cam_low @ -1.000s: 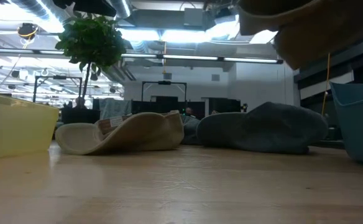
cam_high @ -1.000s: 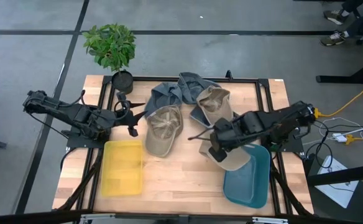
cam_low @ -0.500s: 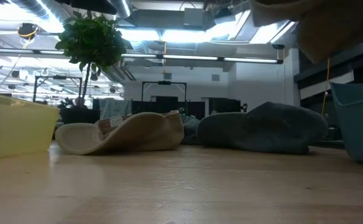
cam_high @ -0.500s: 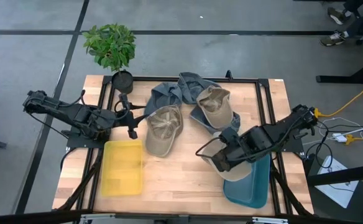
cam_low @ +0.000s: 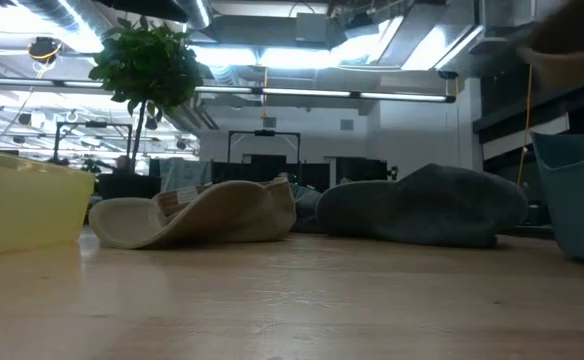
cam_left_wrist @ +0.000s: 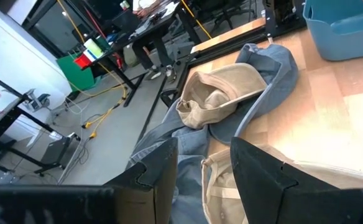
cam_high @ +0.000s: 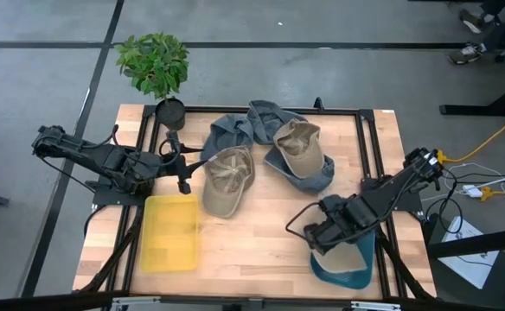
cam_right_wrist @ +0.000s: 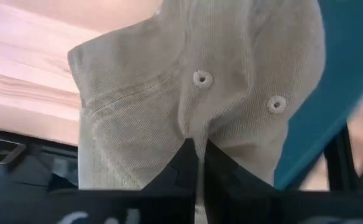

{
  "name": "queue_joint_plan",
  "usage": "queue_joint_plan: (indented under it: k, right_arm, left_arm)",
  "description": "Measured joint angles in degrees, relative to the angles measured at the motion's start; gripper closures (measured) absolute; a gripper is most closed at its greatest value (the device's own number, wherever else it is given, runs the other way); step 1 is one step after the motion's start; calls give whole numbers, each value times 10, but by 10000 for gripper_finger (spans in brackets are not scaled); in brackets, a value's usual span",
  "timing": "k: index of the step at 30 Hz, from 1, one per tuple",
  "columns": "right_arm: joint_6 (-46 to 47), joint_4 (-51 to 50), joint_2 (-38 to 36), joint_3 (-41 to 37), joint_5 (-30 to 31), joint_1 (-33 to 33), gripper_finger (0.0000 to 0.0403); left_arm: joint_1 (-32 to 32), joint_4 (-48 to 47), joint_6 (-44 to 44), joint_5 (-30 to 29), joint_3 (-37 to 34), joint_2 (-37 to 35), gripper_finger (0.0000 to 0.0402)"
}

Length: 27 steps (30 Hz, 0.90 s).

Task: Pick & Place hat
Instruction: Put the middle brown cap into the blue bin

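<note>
Jaws of the right gripper (cam_right_wrist: 197,163) are pinched on a tan hat (cam_right_wrist: 200,81), hanging over the teal bin (cam_high: 346,263) at the desk's (cam_high: 252,246) right front, presumably for dropping in. Left gripper (cam_left_wrist: 200,168) waits by the yellow bin (cam_high: 170,231), jaws parted and holding nothing.

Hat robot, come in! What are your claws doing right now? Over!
Right gripper shut on tan hat, hanging over the teal bin. Left gripper open, waiting by yellow bin. Nothing in the way.
</note>
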Motion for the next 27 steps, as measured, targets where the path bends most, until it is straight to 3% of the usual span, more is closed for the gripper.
queue_joint_plan:
  k: [6, 17, 27]
  right_arm:
    - [56, -2, 0, -60, -82, 1, 389]
    - [134, 9, 0, -169, -82, -6, 387]
    - [100, 41, 0, -213, -63, -43, 383]
  left_arm:
    - [0, 0, -10, 0, 0, 0, 258]
    - [0, 0, -19, 37, 0, 0, 258]
    - [0, 0, -25, 75, 0, 0, 258]
